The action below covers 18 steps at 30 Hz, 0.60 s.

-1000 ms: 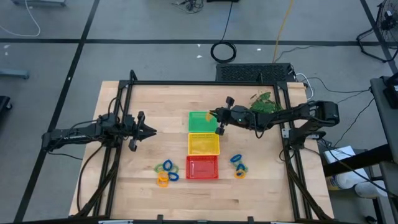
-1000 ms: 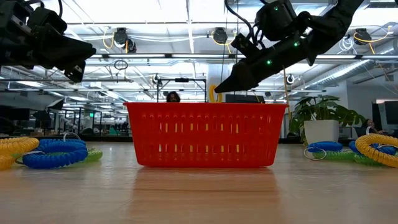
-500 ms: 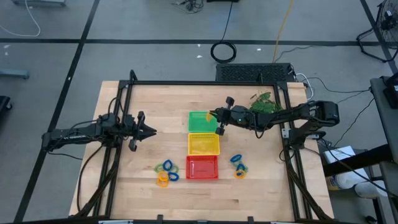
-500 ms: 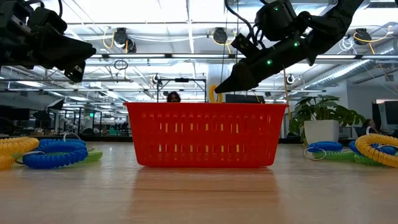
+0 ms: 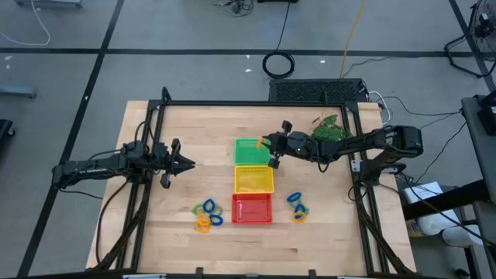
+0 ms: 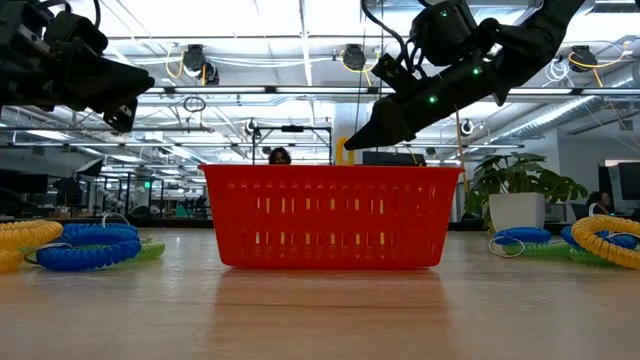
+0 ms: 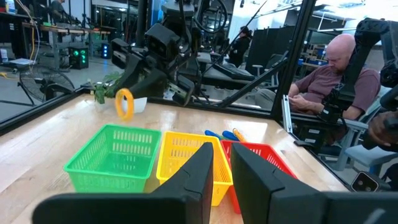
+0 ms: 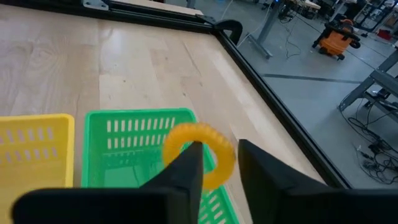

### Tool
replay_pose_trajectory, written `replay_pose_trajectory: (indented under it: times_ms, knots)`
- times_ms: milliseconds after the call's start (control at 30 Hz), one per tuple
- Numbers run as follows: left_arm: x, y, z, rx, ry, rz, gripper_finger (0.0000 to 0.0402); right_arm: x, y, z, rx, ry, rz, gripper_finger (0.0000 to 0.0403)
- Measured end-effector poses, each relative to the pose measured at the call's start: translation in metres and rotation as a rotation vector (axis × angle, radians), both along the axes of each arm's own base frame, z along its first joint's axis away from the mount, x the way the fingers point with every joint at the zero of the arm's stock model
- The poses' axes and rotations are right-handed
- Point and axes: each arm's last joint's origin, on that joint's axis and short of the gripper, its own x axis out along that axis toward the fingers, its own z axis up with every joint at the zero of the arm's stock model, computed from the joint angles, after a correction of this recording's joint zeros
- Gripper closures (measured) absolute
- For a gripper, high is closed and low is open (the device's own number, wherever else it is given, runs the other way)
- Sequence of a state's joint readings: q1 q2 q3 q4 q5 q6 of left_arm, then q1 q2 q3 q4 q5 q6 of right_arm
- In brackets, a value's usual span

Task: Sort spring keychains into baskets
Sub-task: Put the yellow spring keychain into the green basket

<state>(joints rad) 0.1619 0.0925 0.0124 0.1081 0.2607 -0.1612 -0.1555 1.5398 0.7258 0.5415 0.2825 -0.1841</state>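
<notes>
Right pincer (image 8: 214,163) poised over green basket (image 8: 127,134), fingers parted, orange-yellow keychain (image 8: 200,154) hanging off one finger, likely mid-drop. Left pincer (image 7: 221,163) narrow, empty, waiting at bench's left side.

red basket (image 6: 330,216) ctr | keychains (image 6: 70,245) both sides | right gripper (image 6: 352,141) above (yellow ring (image 6: 343,152) at tip)

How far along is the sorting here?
Done: no keychain shows in any basket. In hand: an orange-yellow keychain at the right gripper, over the green basket. Remaining: a left pile and a right pile on the table, flanking the red basket. The left gripper waits at the table's left.
</notes>
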Motion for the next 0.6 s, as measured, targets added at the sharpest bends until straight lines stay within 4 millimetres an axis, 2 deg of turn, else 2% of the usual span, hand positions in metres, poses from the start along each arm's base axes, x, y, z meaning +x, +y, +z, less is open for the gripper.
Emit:
replay_pose_trajectory:
  times_ms: [200,433,600]
  knots:
    - [0.0,0.0,0.0,0.0,0.0,0.0,0.0341,0.0,0.0,0.0,0.029,-0.014,-0.011,0.027]
    - [0.0,0.0,0.0,0.0,0.0,0.0,0.0341,0.0,0.003,0.0,0.039,-0.018,-0.007,0.0259]
    - [0.0,0.0,0.0,0.0,0.0,0.0,0.0341,-0.001,0.024,0.006,0.041,-0.012,0.064,0.026]
